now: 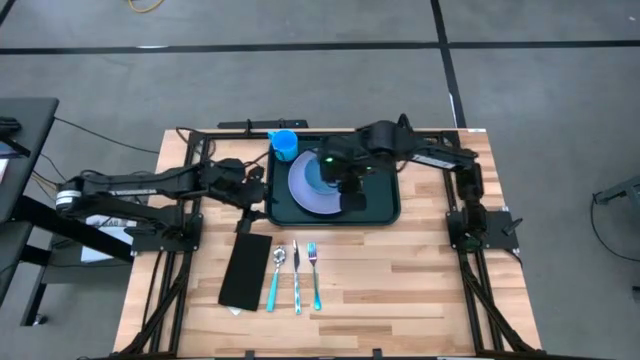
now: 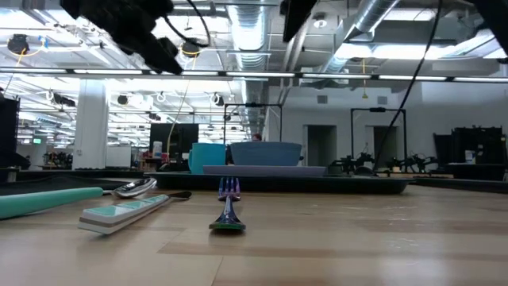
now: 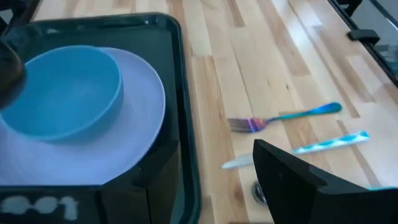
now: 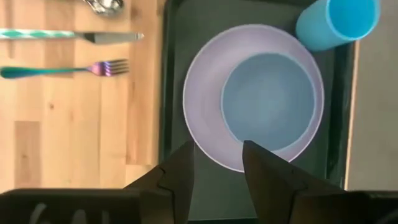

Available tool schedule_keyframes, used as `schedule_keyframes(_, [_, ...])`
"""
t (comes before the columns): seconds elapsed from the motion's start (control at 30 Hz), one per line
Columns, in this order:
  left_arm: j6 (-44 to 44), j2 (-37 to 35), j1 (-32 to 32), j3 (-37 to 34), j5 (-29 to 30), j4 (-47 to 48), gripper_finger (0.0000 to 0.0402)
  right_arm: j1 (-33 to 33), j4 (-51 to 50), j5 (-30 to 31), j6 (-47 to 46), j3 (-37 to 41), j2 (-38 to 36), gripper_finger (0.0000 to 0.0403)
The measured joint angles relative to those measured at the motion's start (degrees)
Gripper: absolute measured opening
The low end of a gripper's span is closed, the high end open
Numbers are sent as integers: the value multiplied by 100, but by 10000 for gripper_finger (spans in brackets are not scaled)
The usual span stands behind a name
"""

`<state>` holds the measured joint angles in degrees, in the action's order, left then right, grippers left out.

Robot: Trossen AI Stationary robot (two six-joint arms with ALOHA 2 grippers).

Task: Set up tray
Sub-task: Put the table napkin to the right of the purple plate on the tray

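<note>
1. So the tray (image 1: 385, 212) sits at the far middle of the table, flat on the wood. It looks like stiff molded plastic with a raised rim, so I'd guess it's light on its own but smooth and a bit slippery. The rim is the obvious place to pinch; the floor gives the fingers nothing to bite.

2. It's already loaded. A lavender plate (image 1: 300, 192) lies in it, a blue bowl (image 4: 268, 99) rests on the plate, and a blue cup (image 1: 284, 143) stands at the tray's far left corner. That adds weight and makes any tilt risky, since the bowl would probably slide on the plate.

3. The right gripper (image 4: 216, 160) hovers over the tray at the plate's edge, fingers apart with nothing between them.

4. The left gripper (image 1: 252, 178) is just beside the tray's left rim. Both fingers show in its wrist view, and the pair is partly open.

5. Nearer the front, off the tray: a black napkin (image 1: 246, 270), then a spoon (image 1: 277, 272), knife (image 1: 296, 275) and fork (image 1: 314, 270) lined up side by side. These are thin, flat and probably fiddly to pick off the wood.
</note>
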<state>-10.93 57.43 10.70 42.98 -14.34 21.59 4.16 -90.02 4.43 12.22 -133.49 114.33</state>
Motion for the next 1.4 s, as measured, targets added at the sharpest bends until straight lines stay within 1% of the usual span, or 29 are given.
schedule_keyframes(0.07, [-37, 252, 0, 0, 7, -314, 192, -67, 0, 2, -31, 0, -181, 127])
schedule_keyframes(0.1, [92, 382, -1, 0, 26, -470, 192, -106, 1, 3, -60, 0, -257, 127])
schedule_keyframes(0.2, [1095, 778, 0, 0, 64, -705, 192, -200, 0, 2, -172, 0, -435, 127])
schedule_keyframes(0.23, [1353, 923, 2, 0, -5, -703, 192, -232, 1, 2, -176, 0, -471, 127])
schedule_keyframes(0.3, [1596, 1201, 5, 42, -490, -434, 192, -288, 0, 2, -182, 2, -526, 127])
schedule_keyframes(0.37, [1687, 1435, -38, 110, -1196, -70, 192, -339, 0, 4, -186, 2, -567, 127])
schedule_keyframes(0.47, [1952, 1646, -400, 8, -2251, 103, 192, -393, 2, 2, -238, 2, -579, 127])
schedule_keyframes(0.53, [2429, 1689, -774, -42, -2634, 252, 192, -420, 0, 2, -279, 2, -578, 127])
schedule_keyframes(0.6, [3000, 1678, -1145, -39, -2693, 469, 192, -420, 0, 2, -279, 2, -578, 127])
schedule_keyframes(0.67, [3559, 1632, -1553, -44, -2470, 810, 192, -420, 0, 0, -279, 2, -577, 127])
schedule_keyframes(0.73, [4004, 1521, -2017, -46, -2057, 961, 192, -417, 2, 2, -279, 2, -578, 127])
schedule_keyframes(0.8, [4358, 1442, -2469, -46, -1501, 1095, 192, -413, 0, 0, -279, 2, -578, 127])
schedule_keyframes(1.0, [5104, 1428, -3749, -44, 512, 1215, 192, -413, 0, 0, -346, 3, -576, 127])
schedule_keyframes(1.13, [5495, 1624, -4499, -44, 1548, 1229, 192, -415, 2, -2, -384, 4, -574, 127])
schedule_keyframes(1.2, [5657, 1810, -4797, -42, 1829, 1182, 192, -415, 0, -4, -382, 4, -559, 127])
schedule_keyframes(1.27, [5827, 2049, -5041, -42, 1897, 1188, 192, -415, 2, -2, -372, 7, -554, 127])
schedule_keyframes(1.4, [6124, 2689, -5343, -42, 1669, 1191, 192, -415, 0, -4, -277, 7, -554, 127])
